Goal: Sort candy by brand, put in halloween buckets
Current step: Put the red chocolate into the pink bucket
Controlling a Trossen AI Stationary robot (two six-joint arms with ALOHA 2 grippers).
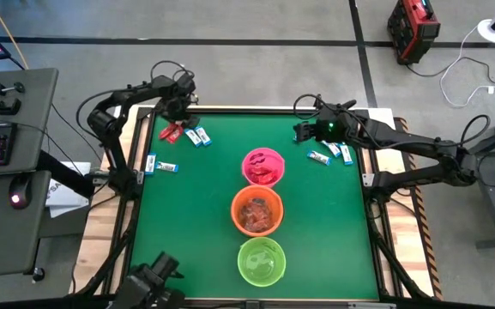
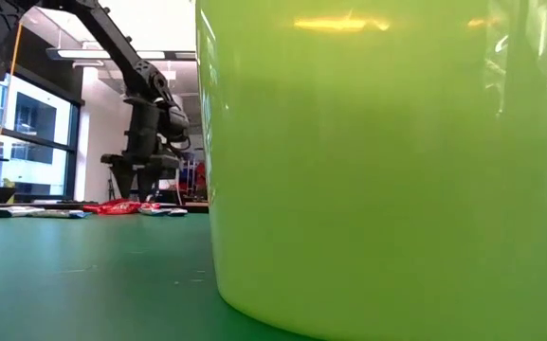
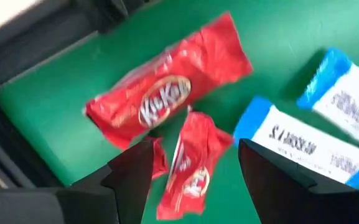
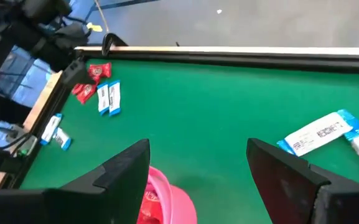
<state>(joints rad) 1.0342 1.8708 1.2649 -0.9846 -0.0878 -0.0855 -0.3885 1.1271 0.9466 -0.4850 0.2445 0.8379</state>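
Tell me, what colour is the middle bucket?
Orange; the middle bucket shows best in the high view.

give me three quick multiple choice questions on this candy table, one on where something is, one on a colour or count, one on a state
1. Where does the left gripper hover?
A. over the red candies at the table's far left corner
B. over the green bucket
C. beside the keyboard

2. Which bucket stands in the middle of the row?
A. pink
B. orange
C. green

3. How do the left gripper's fingers stand?
A. shut on a blue candy
B. shut on nothing
C. open, holding nothing

Answers:
1. A, the high view puts it at that corner and the left wrist view looks down on the red wrappers.
2. B, the orange bucket sits between the pink bucket and the green bucket.
3. C, the left wrist view shows both fingers spread apart with a red candy lying on the mat between them.
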